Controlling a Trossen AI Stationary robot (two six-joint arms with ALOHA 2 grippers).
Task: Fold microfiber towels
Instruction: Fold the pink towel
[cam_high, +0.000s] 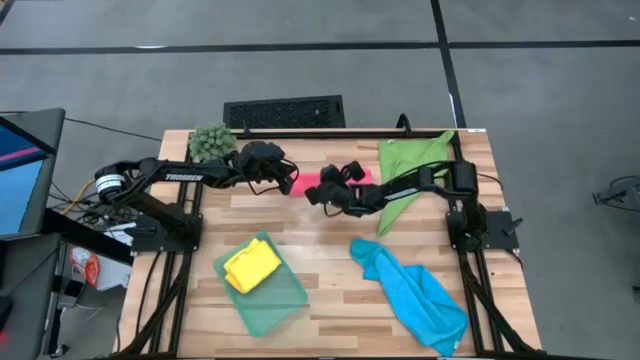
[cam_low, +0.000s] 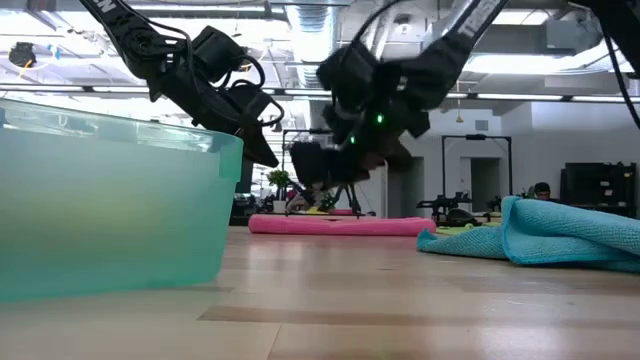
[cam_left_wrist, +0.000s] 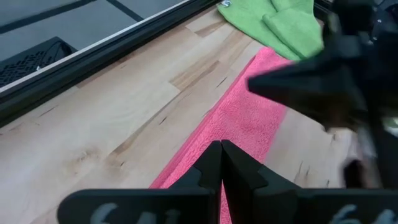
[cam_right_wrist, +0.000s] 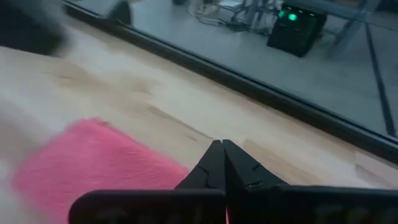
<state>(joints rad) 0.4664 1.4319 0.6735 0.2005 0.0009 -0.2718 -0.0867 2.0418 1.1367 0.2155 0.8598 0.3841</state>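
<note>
Teal tray (cam_low: 110, 210) nearest, pale wooden table (cam_low: 400, 300), open lab room behind

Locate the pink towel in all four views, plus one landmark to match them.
High view: pink towel at table centre-back, mostly hidden under both arms.
Low view: flat pink strip on the table at mid-distance, beneath the arms.
Left wrist view: runs diagonally from the shut left hand toward the green towel.
Right wrist view: beside the shut right hand.
Shared landmark: the black table edge rail.
</note>
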